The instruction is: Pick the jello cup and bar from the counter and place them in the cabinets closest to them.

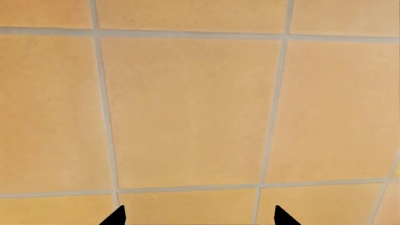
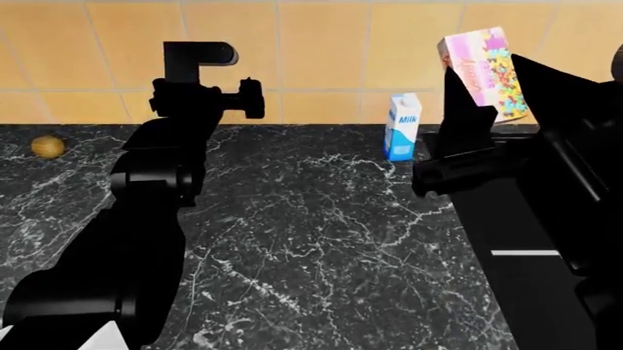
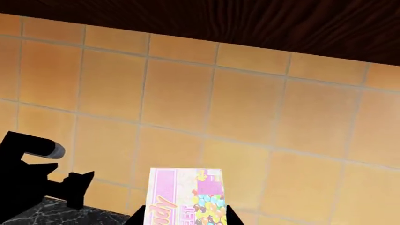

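while the right pincer (image 2: 486,91) grips the bar (image 2: 484,67) above the worktop (image 2: 311,240), lift steadily toward the cabinet, keeping it upright; left pincer (image 1: 198,216) gapes empty.

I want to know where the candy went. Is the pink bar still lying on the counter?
No. The bar is up in the air, pinched in the right hand, above the counter.

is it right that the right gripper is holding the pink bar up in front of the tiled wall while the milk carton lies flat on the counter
Not quite. In the head view the milk carton stands upright on the counter, near the wall. The rest holds: the right gripper is holding the pink bar up in front of the tiled wall.
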Controlling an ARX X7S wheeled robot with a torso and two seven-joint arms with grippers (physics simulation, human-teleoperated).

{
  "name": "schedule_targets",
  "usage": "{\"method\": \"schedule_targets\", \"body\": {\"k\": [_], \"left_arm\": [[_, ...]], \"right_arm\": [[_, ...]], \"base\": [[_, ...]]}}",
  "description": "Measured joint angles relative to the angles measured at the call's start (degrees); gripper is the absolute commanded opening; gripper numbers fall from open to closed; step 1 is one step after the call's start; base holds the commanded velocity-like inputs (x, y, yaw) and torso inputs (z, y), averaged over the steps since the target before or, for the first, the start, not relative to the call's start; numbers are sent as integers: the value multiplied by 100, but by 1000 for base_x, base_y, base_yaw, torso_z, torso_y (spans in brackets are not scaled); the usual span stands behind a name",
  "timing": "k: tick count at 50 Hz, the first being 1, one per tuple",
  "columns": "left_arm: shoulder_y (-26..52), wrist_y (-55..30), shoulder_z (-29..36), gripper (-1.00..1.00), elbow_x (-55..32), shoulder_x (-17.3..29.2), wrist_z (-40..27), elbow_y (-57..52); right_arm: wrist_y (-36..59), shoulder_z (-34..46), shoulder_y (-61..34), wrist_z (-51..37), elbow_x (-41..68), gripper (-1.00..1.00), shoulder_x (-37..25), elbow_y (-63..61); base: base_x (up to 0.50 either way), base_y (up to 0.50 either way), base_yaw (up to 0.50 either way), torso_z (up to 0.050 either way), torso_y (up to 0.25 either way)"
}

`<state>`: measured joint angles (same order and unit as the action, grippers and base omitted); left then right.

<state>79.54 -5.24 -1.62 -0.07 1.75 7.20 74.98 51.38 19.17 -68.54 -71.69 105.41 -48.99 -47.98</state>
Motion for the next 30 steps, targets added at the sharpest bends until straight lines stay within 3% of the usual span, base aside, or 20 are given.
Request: {"method": "schedule_targets", "body": {"k": [9, 22, 30], "left_arm": [[-2, 8, 43, 100, 0, -3, -19, 1], [-1, -2, 81, 100, -3, -3, -109, 1], [0, -12, 104, 100, -2, -4, -160, 1]], "right_arm": [[-275, 22, -289, -896, 388, -100, -125, -520], [-643, -703, -1190, -1586, 1144, -100, -547, -1016], [-1308, -143, -2495, -1728, 1471, -100, -1013, -1119]], "base": [[0, 0, 0, 0, 1], [0, 0, 0, 0, 0], [0, 0, 0, 0, 0]]}}
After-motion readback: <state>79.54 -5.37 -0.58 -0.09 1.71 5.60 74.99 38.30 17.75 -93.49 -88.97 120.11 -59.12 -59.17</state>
